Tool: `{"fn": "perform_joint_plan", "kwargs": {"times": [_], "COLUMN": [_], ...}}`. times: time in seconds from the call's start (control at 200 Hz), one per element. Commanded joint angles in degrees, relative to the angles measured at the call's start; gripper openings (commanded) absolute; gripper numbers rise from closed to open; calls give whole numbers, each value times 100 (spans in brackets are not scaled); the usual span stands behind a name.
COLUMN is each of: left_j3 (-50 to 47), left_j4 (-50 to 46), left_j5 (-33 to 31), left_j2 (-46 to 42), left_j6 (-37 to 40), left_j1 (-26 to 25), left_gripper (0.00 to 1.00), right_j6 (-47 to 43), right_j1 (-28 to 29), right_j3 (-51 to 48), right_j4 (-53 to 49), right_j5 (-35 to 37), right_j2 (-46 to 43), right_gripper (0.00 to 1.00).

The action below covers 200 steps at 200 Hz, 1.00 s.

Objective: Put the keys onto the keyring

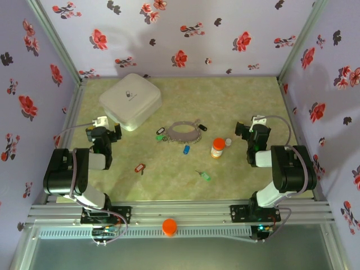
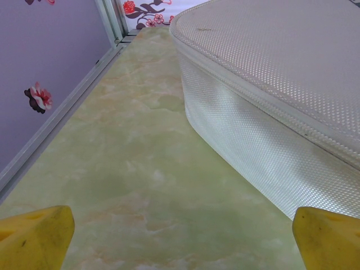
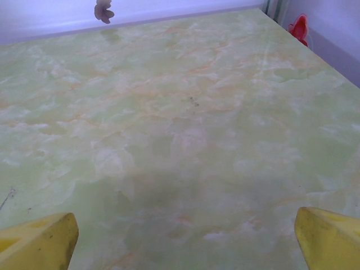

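One large grey hoop keyring (image 1: pixel 170 133) lies on the green marbled bench (image 1: pixel 247 185). Six small tagged metal keys can be counted: one red-tagged key (image 1: pixel 139 167), one green-tagged key (image 1: pixel 204 175), a second green-tagged key (image 1: pixel 159 133), one blue-tagged key (image 1: pixel 186 149) and two black-tagged keys (image 1: pixel 202 128). There is also one white rounded square box (image 1: pixel 130 101), one orange pill bottle (image 1: pixel 217 148) and one small white cap (image 1: pixel 228 142).

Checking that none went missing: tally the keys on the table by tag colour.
Red-tagged key: 1
Green-tagged key: 2
Blue-tagged key: 1
Black-tagged key: 2
Total: 6, as far as the overhead view lets me tell
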Motion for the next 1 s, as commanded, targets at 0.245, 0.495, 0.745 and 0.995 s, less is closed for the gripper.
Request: {"fn": "perform_joint_plan", "kwargs": {"times": [0.245, 0.495, 0.745, 0.995], "left_j3": [208, 1708, 2258, 2497], "left_j4": [-796, -3339, -5168, -6707], "left_j5": [-127, 13, 595, 451], "left_j2": [-836, -2302, -2915, -3038], "left_j6": [-170, -875, -1369, -2073], "left_j1": [-15, -53, -588, -1805], "left_gripper": [100, 100, 100, 100], "right_j6": [106, 825, 2013, 2279], "right_j1": [-29, 23, 292, 1664], "right_j3": [-56, 636, 1729, 3043], "right_j4": [-123, -2215, -5249, -7348], "right_j5": [168, 137, -634, -1256], "right_j2": [-608, -2495, -3155, -2749], "right_gripper": [99, 96, 89, 82]}}
